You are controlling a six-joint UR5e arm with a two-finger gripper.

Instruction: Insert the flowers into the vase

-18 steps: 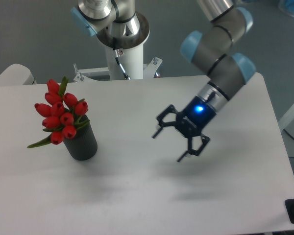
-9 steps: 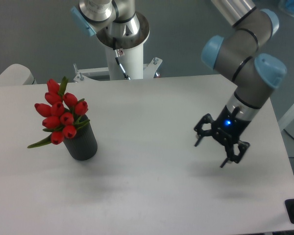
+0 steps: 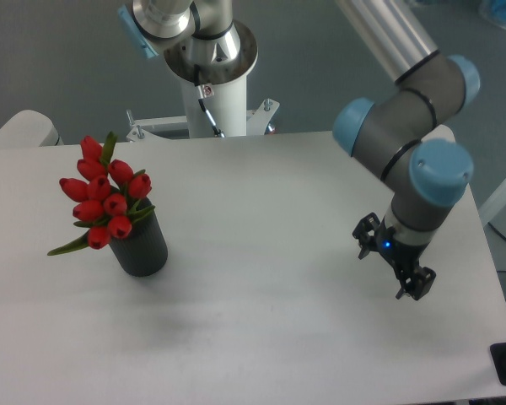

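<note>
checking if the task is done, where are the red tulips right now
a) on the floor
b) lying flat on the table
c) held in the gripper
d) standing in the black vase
d, the flowers rise out of the mouth of the vase on the left of the table, while the gripper is far off on the right, holding nothing.
</note>
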